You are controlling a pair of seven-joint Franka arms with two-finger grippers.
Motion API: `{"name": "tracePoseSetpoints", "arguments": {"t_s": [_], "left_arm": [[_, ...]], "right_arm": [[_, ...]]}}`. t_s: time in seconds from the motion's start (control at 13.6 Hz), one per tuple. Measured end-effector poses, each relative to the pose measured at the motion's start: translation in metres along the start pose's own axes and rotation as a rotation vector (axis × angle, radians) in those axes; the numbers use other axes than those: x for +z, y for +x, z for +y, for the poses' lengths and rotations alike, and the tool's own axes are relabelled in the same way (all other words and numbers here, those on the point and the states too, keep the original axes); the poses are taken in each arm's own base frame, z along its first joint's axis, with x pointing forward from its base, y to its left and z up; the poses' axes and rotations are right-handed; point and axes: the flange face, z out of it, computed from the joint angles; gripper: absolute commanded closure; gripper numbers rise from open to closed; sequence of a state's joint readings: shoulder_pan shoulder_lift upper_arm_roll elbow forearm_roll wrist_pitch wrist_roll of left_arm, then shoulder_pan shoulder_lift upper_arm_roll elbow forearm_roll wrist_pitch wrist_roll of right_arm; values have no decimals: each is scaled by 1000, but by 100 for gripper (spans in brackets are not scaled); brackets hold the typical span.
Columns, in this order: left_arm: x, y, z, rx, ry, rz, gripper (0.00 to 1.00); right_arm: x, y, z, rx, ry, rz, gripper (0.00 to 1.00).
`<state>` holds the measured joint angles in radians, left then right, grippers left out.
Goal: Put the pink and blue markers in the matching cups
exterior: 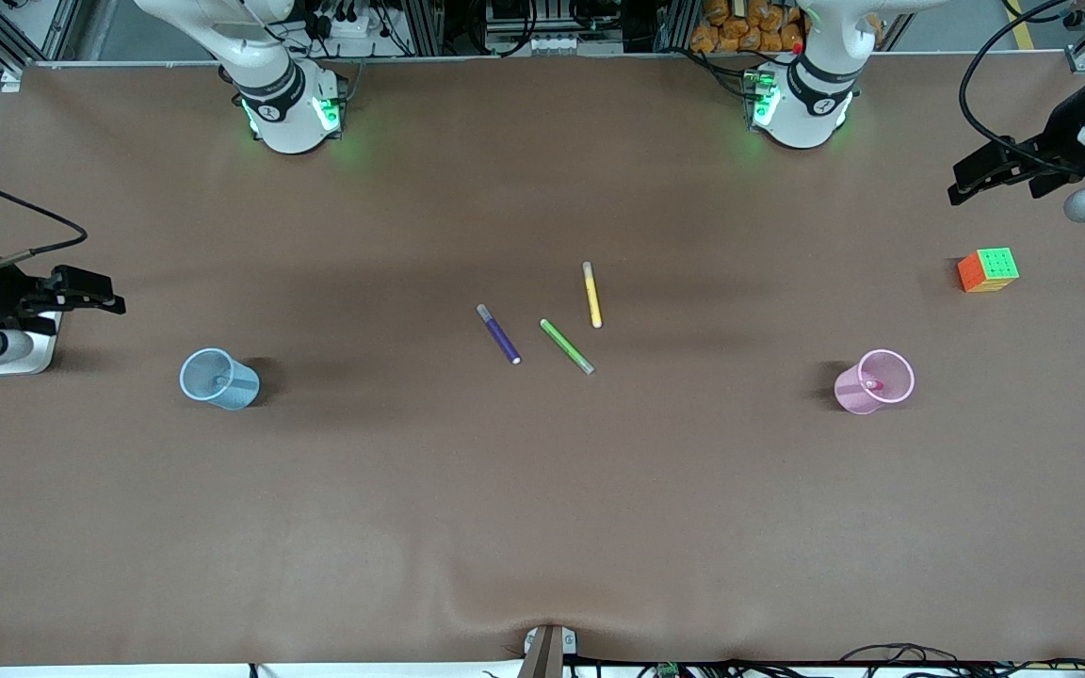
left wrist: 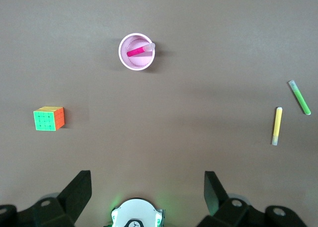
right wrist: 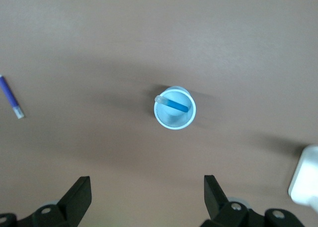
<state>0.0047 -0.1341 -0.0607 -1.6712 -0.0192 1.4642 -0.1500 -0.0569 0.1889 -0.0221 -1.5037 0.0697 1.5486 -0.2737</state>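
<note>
Both pincers hang released and empty over a brown-covered table [exterior: 542,508]: the left gripper [exterior: 971,179] above the table's left-arm end, near a colour cube [exterior: 988,270]; the right gripper [exterior: 95,294] above its own end. The pink marker [left wrist: 137,50] leans inside the pink cup [exterior: 882,377], the blue marker [right wrist: 175,105] inside the blue cup [exterior: 213,377]. Purple [exterior: 499,334], green [exterior: 567,347] and yellow [exterior: 591,295] markers lie mid-table, well apart from both. Cables and equipment racks line the edge where the arms' bases stand.

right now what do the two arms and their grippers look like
Both arms are glossy white with black joint bands and green lights glowing at their bases. Each ends in a black two-finger gripper: the left gripper and the right gripper. Black cables loop to each wrist. The fingers are flat black wedges.
</note>
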Motion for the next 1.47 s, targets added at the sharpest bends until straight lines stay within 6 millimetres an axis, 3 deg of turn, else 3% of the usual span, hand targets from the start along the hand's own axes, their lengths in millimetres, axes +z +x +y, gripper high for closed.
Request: {"name": "tracePoseSetpoints", "arguments": {"t_s": [0.44,0.73,1.47], "left_arm": [[-12,-16,-20,3,-2,25,0],[-15,-18,-19,12,-1,32,0],[-23,-10,-21,17,-6,62,0]], "right_arm": [[-44,-29,-13,193,-28,63,0],[-67,-51,-21,249,-29,75,0],[-64,-61,-26,250,-36,31,0]]}}
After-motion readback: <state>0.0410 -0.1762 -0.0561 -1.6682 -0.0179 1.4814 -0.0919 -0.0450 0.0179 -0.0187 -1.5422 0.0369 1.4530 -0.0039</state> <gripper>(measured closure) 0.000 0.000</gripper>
